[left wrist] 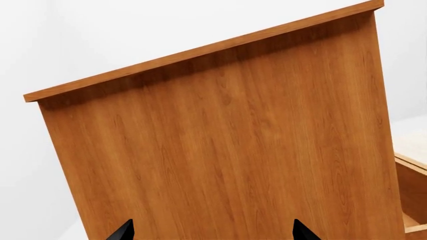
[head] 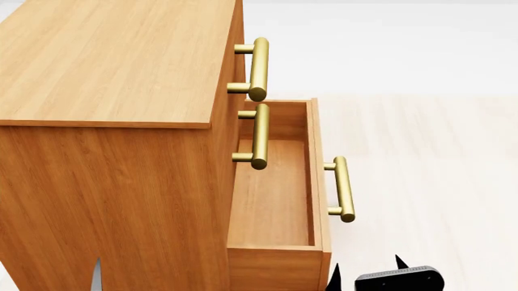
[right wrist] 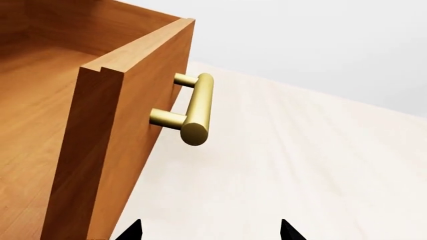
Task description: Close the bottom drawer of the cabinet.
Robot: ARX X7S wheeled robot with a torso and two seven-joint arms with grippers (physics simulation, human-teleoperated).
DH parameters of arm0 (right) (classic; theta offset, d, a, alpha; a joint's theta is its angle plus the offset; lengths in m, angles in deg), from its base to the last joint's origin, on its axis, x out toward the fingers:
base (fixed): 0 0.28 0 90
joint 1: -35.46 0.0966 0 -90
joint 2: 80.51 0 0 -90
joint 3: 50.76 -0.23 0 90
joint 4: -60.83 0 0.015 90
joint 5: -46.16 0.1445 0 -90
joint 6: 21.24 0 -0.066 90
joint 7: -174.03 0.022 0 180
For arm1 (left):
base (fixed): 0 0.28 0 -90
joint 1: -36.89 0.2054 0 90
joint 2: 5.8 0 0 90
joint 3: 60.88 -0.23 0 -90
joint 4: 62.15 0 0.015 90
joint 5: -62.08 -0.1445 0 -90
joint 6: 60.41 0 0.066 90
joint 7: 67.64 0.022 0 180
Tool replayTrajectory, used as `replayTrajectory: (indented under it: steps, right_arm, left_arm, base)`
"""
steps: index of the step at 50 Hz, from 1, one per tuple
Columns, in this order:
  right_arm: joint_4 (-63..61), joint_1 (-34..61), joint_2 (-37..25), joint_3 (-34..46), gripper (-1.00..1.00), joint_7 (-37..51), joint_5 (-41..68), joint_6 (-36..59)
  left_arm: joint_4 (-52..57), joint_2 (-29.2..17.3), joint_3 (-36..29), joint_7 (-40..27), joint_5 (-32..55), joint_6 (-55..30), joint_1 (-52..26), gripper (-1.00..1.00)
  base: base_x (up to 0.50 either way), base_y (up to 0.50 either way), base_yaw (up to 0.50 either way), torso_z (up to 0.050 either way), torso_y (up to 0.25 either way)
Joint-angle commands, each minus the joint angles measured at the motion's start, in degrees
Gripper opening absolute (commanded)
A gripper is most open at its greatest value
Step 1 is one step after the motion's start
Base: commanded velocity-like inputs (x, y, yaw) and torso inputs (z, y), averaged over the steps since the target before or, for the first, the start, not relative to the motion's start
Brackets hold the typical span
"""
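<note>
The honey-brown cabinet [head: 105, 66] fills the left of the head view. Its bottom drawer [head: 271, 194] is pulled out and empty, its brass handle [head: 343, 189] on the front panel. The two upper drawers are in, their handles [head: 257, 68] stacked above. My right gripper [head: 364, 276] is open and empty, just beside the drawer's front corner; in the right wrist view [right wrist: 210, 231] the front panel [right wrist: 127, 130] and handle [right wrist: 197, 107] lie ahead. My left gripper [left wrist: 212, 231] is open and faces the cabinet's side panel [left wrist: 220, 145].
Pale wood floor [head: 429, 157] spreads to the right of the drawer. A white wall stands behind the cabinet. The drawer's edge shows in the left wrist view [left wrist: 410, 200].
</note>
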Motion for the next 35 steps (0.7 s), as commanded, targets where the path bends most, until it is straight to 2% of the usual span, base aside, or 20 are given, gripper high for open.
replayTrajectory:
  steps: [1, 14, 35]
  right_arm:
    - [-1.5, -0.1, 1.5, 3.0, 1.00, -1.2, -1.1, 0.3]
    - [-6.7, -0.5, 2.2, 6.4, 1.00, -2.2, -2.6, 2.1]
    - [-3.1, 2.0, 5.2, 8.8, 1.00, -1.5, -3.8, 1.5]
  left_arm:
    - [0.2, -0.1, -0.1, -0.3, 0.2, -0.1, -0.2, 1.00]
    - [-0.2, -0.4, -0.5, -0.7, 0.3, 0.4, 0.0, 1.00]
    - [0.0, -0.7, -1.0, -1.2, 0.4, 0.1, 0.0, 1.00]
  base:
    - [0.00, 0.00, 0.00, 0.000, 0.000]
    - [0.00, 0.00, 0.00, 0.000, 0.000]
    - [0.00, 0.00, 0.00, 0.000, 0.000]
